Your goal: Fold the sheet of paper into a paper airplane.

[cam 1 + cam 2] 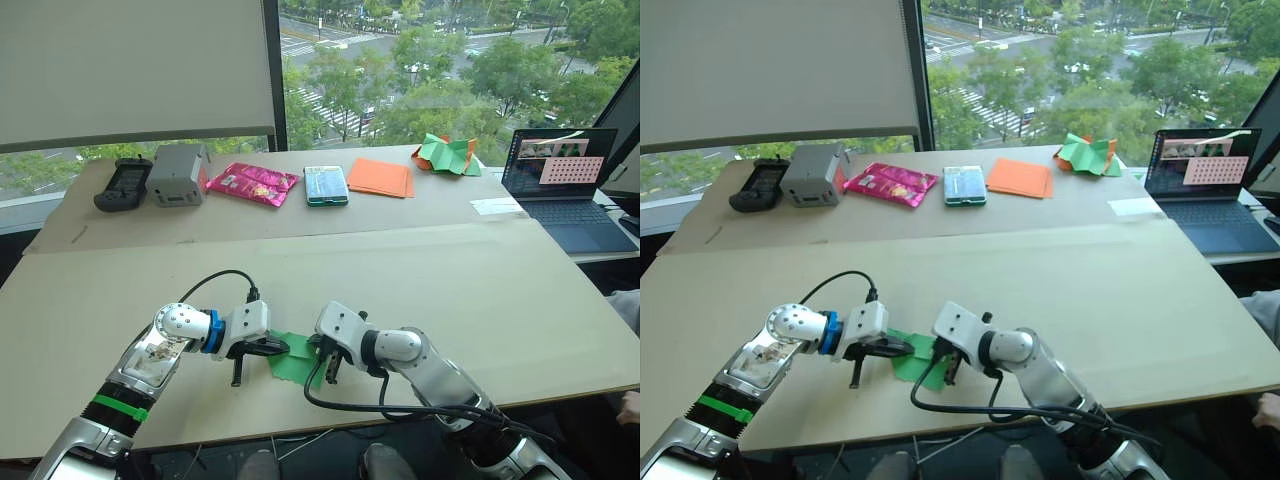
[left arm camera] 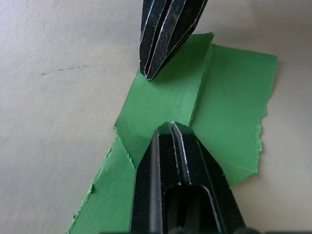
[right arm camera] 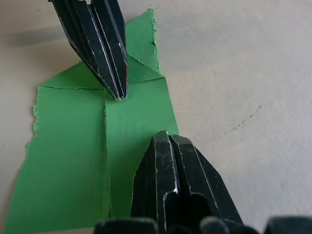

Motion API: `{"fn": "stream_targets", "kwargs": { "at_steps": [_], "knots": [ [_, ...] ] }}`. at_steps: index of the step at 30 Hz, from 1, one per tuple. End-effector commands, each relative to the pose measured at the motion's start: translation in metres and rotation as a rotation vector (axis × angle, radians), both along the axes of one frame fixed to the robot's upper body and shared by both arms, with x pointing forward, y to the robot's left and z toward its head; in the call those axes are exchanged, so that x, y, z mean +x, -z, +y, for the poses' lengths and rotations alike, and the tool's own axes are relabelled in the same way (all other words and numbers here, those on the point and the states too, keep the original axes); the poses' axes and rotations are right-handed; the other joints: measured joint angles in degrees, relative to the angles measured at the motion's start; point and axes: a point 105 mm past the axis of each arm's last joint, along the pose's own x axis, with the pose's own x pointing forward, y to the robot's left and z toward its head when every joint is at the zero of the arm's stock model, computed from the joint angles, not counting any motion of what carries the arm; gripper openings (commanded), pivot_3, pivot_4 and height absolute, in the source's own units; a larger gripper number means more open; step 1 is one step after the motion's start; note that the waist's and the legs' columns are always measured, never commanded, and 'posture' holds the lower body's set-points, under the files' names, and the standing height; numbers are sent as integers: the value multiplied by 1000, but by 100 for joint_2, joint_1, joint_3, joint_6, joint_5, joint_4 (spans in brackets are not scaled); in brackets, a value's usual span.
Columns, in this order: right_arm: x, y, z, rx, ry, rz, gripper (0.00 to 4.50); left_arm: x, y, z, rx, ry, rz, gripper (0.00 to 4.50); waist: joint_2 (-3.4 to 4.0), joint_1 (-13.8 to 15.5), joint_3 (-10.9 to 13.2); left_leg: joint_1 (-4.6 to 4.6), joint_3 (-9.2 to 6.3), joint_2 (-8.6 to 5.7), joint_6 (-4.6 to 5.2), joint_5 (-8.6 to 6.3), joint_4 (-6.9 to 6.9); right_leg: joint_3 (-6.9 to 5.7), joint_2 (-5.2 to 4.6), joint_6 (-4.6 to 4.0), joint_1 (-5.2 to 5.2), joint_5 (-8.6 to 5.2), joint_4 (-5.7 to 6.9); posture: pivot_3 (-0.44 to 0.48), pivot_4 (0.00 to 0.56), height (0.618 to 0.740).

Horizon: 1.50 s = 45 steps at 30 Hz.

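The sheet of paper (image 1: 296, 358) lies flat on the big cardboard-coloured table (image 1: 480, 300), at its near edge and far from the laptop (image 1: 568, 185) at the far right corner; it is already part-folded, with flaps meeting along a torn-edged seam down its middle. Both grippers are on it, tip to tip. The left gripper (image 2: 168, 127) has its two black fingers pressed together into one wedge, with no gap showing and no paper between them, and rests on the green flap near a folded corner; the right gripper (image 3: 165, 136) is likewise closed on nothing, its tip at the flap's outer edge. This looks like a creasing step — flattening the layers rather than lifting them. To do it well, one tip should pin the paper while the other runs along the fold line, pressing straight down so the thin sheet does not skate on the smooth table. The rough, torn edges could snag a fingertip, so strokes are best drawn from the seam outward — never against a loose flap edge.
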Motion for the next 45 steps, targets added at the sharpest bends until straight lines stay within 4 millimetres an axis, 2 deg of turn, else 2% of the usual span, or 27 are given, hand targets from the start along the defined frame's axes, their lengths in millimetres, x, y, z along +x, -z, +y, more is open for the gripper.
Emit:
{"fn": "stream_targets", "kwargs": {
  "at_steps": [1, 6, 19, 27, 30, 36, 37, 38, 40, 41, 43, 45],
  "knots": [
    [-4, 21, -7, -64, 25, 72, 25, -10, 30, 26, 109, -69, 111, 0, 6, -5, -7, 1, 0, 0, 0, 0, 0, 0, 0, 0, 1, 0, 1, 0, 150, 706],
    [-4, 21, -7, -65, 22, 74, 25, -11, 33, 34, 109, -106, 129, 0, 10, -16, -10, 2, -1, 1, 0, 0, 0, 0, 1, 0, 1, 0, 1, 0, 150, 706],
    [-3, 22, -6, -67, 19, 80, 25, -15, 30, 71, 171, -193, 132, 0, 30, -97, -22, 4, -1, 1, 1, -1, -2, -1, -2, 0, 1, 0, 2, 0, 150, 706],
    [-3, 22, -6, -69, 15, 79, 25, -12, 25, 77, 161, -224, 115, 0, 33, -113, -23, 3, -1, 1, 1, -2, -3, -1, -2, 0, -1, 0, 1, 0, 150, 706],
    [0, 14, -4, -46, 15, 38, 25, -6, 13, 76, 125, -249, 86, 0, 33, -117, -22, 3, -1, 1, 1, -2, -4, -1, -2, 0, -2, 0, 1, 0, 150, 706],
    [3, -25, 0, 50, -22, -64, 25, 0, -19, 76, 0, -313, 55, 0, 5, -122, 17, -14, -1, 2, 1, -1, -8, -1, 0, 0, -25, 0, 3, 0, 150, 706],
    [2, -31, -1, 58, -27, -79, 605, 1, -25, 76, -27, -326, 51, 0, -1, -118, 25, -21, -1, 2, 2, -1, -8, -1, 0, 0, -31, 0, 3, 0, 150, 706],
    [2, -37, -2, 69, -35, -88, 715, 1, -30, 75, -54, -334, 53, 0, -8, -113, 30, -34, 0, 2, 2, -1, -7, -1, 0, 0, -42, 0, 4, 0, 150, 706],
    [0, -44, -3, 84, -42, -93, 1531, -1, -36, 73, -82, -340, 63, 0, -19, -103, 33, -73, 0, 2, 8, 3, -6, 0, 4, 0, -76, 2, 8, 0, 150, 706],
    [-1, -50, -4, 107, -36, -93, 1925, -4, -38, 72, -92, -339, 71, 0, -24, -97, 35, -89, -2, 2, 41, 23, -5, 1, 8, 1, -83, 4, 11, 0, 150, 706],
    [-2, -61, -6, 147, -25, -93, 2583, -12, -39, 71, -104, -330, 80, 0, -26, -89, 35, -90, -2, 2, 54, 31, -5, 3, 9, 2, -83, 6, 15, 0, 150, 706],
    [-1, -63, -9, 161, -3, -77, 3292, -17, -42, 68, -120, -326, 83, 0, -26, -76, 36, -89, -1, 2, 51, 30, -6, 4, 9, 1, -83, 6, 15, 0, 150, 706]
  ]
}}
